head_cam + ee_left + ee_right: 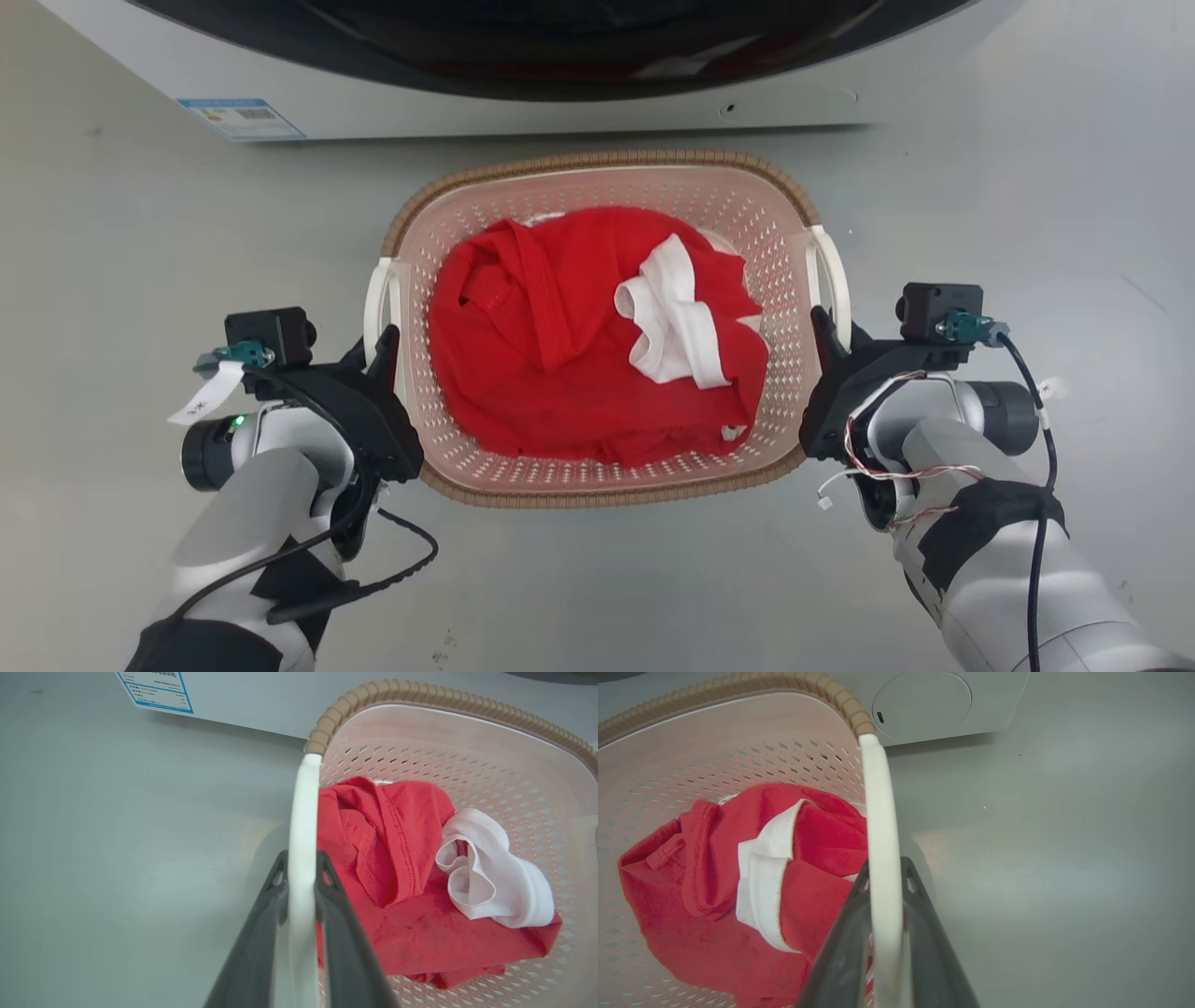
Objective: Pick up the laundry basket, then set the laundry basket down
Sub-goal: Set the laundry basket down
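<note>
The laundry basket (597, 161), pale pink and perforated with a brown woven-look rim, sits in front of me on the grey floor. It holds a red garment (560, 345) and a white cloth (672, 322). My left gripper (376, 343) is shut on the basket's white left handle (373, 303), and the left wrist view shows that gripper (301, 858) with a dark finger on each side of the handle (303, 802). My right gripper (834, 329) clamps the white right handle (837, 271) in the same way, as seen up close (885, 865). Whether the basket is off the floor I cannot tell.
A white washing machine (560, 103) with a dark door stands just beyond the basket, a blue-edged label (241, 118) at its lower left corner. Bare grey floor (112, 280) spreads to both sides and in front. A black cable (401, 560) hangs from my left forearm.
</note>
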Robot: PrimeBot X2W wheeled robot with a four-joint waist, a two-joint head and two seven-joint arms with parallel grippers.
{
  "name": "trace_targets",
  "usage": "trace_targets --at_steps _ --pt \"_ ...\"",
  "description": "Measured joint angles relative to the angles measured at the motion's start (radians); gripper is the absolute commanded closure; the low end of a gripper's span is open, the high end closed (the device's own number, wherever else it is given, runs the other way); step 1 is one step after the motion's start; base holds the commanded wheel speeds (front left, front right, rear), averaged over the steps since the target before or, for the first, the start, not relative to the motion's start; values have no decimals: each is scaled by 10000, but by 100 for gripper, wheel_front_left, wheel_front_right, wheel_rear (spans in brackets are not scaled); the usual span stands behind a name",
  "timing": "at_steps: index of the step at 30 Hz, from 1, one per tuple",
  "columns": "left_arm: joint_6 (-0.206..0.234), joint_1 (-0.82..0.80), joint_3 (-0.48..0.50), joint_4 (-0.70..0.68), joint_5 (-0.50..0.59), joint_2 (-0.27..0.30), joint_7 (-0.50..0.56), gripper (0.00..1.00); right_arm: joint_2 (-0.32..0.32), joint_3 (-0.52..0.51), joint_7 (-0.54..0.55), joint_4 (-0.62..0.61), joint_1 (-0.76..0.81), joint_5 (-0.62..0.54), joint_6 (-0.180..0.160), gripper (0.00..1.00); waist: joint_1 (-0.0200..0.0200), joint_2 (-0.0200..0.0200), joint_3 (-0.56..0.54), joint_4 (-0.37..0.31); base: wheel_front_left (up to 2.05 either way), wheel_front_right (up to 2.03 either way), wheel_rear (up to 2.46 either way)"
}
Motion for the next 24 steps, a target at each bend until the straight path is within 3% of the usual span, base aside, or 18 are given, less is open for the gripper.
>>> trace_targets --at_steps 11,24 --pt "-146 -772 65 -19 71 86 -543 100 -23 15 -439 50 -803 -84 -207 100 0 0 1506 80 0 0 0" --pt "-324 -816 61 309 71 -13 -639 100 15 0 -566 385 -859 -79 -293 100 -2 -1 1930 132 0 0 0"
